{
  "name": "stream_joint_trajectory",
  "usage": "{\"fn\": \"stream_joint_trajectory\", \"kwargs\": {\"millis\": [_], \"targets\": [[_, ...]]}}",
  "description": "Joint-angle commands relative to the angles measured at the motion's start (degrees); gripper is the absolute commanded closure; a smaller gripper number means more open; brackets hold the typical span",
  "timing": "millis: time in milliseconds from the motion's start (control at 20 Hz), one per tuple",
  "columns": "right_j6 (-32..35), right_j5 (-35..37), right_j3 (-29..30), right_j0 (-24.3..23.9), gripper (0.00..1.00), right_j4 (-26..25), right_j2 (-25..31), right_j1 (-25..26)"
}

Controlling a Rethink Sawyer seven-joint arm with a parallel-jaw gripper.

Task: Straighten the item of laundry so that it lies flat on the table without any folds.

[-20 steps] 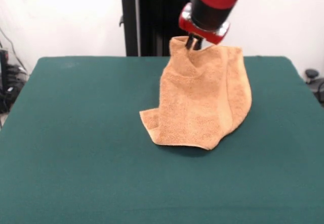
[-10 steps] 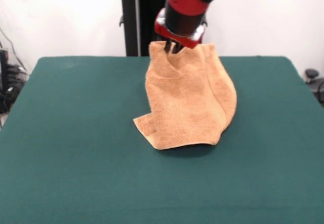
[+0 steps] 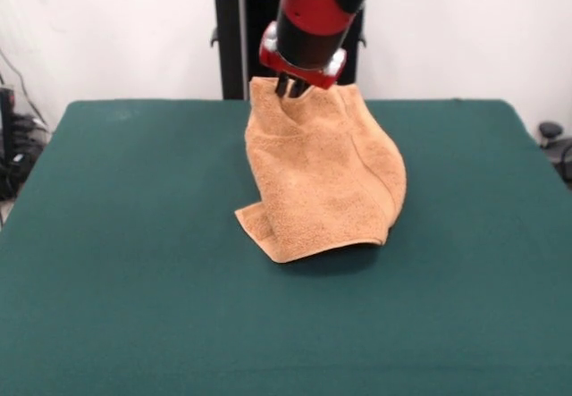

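Near the table's [image 3: 107,235] middle, the pincer [image 3: 288,87] is clamped on the towel's [image 3: 317,181] top edge, apparently at a corner, holding it draped with its lower hem resting on the felt. Dragging slowly should peel the folds flat. Open felt lies on every side, widest toward the near edge.

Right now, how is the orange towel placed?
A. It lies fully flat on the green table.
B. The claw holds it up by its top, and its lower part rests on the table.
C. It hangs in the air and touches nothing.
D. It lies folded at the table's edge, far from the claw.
B: the claw is shut on the top of the towel, which hangs draped while its bottom edge and a folded corner rest on the table.
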Motion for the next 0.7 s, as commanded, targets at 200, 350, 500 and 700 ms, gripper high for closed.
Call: {"fn": "stream_joint_trajectory", "kwargs": {"millis": [200,350,500,700], "targets": [[-10.4,-0.6,4.5,-1.0,1.00,-3.9,8.8,1.3],[-8.5,-2.4,5.6,-1.9,1.00,-2.9,9.7,1.9],[-7.1,-4.6,6.9,-2.1,1.00,-2.9,10.2,2.4],[-6.4,-5.6,7.4,-2.1,0.00,-4.3,10.8,2.2]]}}
